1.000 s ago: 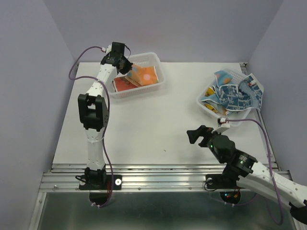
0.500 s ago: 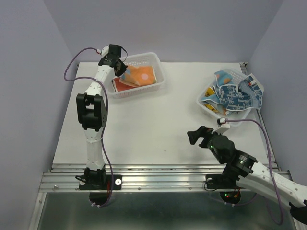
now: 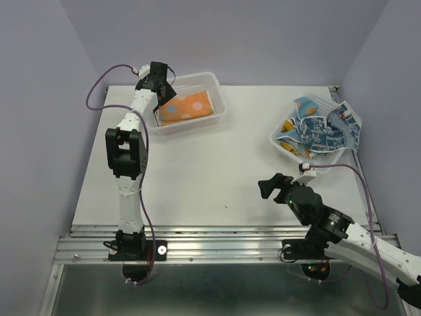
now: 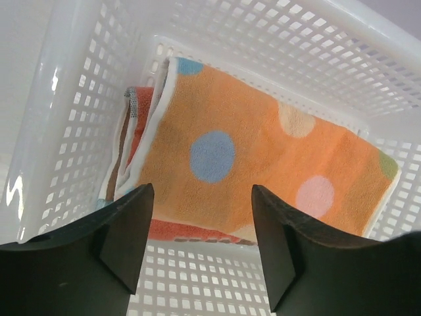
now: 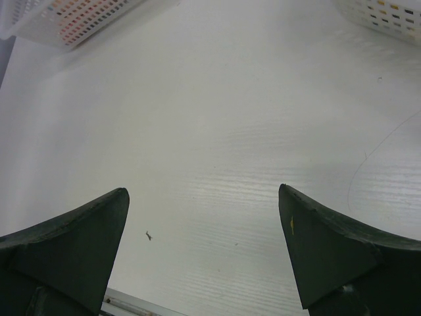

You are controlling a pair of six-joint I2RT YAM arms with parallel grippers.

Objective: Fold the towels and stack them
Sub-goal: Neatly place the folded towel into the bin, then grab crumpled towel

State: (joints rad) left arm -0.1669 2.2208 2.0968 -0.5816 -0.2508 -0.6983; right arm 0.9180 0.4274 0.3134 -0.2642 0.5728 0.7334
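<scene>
An orange towel with coloured dots [image 3: 187, 107] [image 4: 263, 158] lies folded flat in the white left basket [image 3: 220, 112] [image 4: 79, 118]. It rests on a red-orange towel [image 4: 191, 230], of which only an edge shows. My left gripper [image 3: 163, 92] [image 4: 202, 191] hovers open over the basket's left end, with nothing between its fingers. Several crumpled blue patterned towels [image 3: 319, 128] fill the right basket [image 3: 279, 141]. My right gripper [image 3: 273, 185] [image 5: 202, 191] stands wide open and empty, low over bare table.
The white table [image 3: 217, 171] is closed in by grey walls on the left, back and right. A metal rail [image 3: 217, 232] runs along its near edge. Corners of the left basket [image 5: 72, 20] and the right basket [image 5: 388, 13] show in the right wrist view.
My left gripper has opened and let go of the orange dotted towel, which has dropped flat into the left basket. The right arm has barely moved.
</scene>
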